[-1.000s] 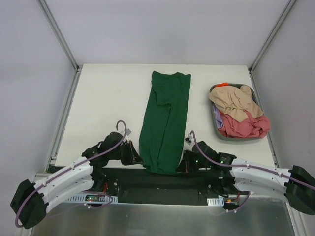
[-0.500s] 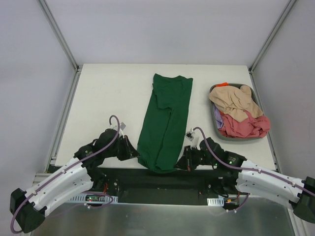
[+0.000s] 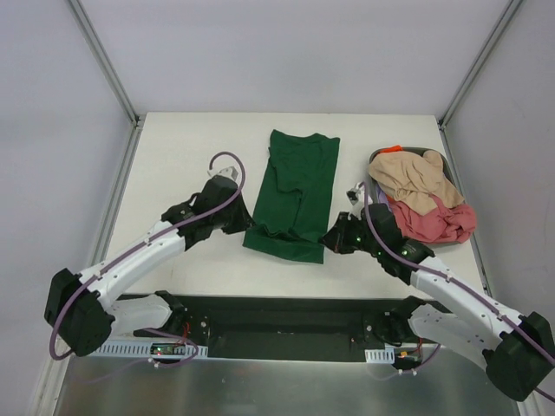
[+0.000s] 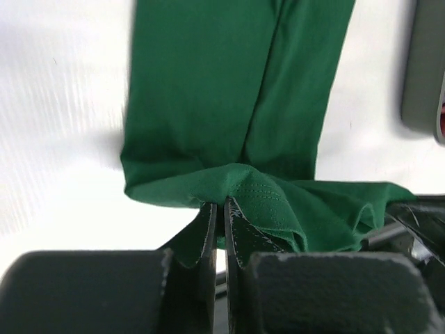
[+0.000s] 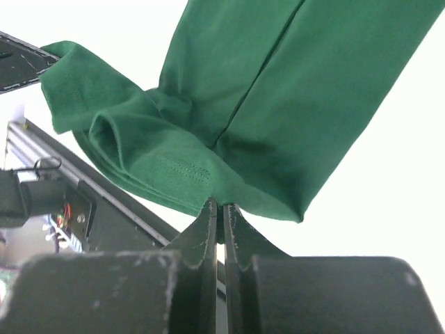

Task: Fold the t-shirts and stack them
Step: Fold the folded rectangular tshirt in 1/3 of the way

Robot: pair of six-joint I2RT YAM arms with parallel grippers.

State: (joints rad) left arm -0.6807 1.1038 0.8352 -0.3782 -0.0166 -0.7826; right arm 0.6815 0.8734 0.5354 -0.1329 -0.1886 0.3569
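The dark green t-shirt (image 3: 295, 191) lies lengthwise on the white table (image 3: 182, 165), folded into a narrow strip, with its near end raised and doubled over. My left gripper (image 3: 246, 227) is shut on the near left corner of the green shirt (image 4: 229, 104). My right gripper (image 3: 328, 243) is shut on the near right corner of the green shirt (image 5: 278, 90). Both hold the hem above the table. The beige t-shirt (image 3: 414, 180) and the pink-red t-shirt (image 3: 434, 221) lie crumpled in a grey tray (image 3: 388, 227) at the right, with orange (image 3: 395, 148) and purple (image 3: 384, 208) bits showing.
The black base plate (image 3: 286, 316) runs along the near table edge under the arms. Metal frame posts (image 3: 104, 61) rise at the back corners. The tray's grey edge (image 4: 423, 69) shows at the right of the left wrist view.
Both grippers have moved away from the near edge toward the table's middle, carrying the green shirt's near hem up and over the rest of the shirt. The shirt now looks shorter.
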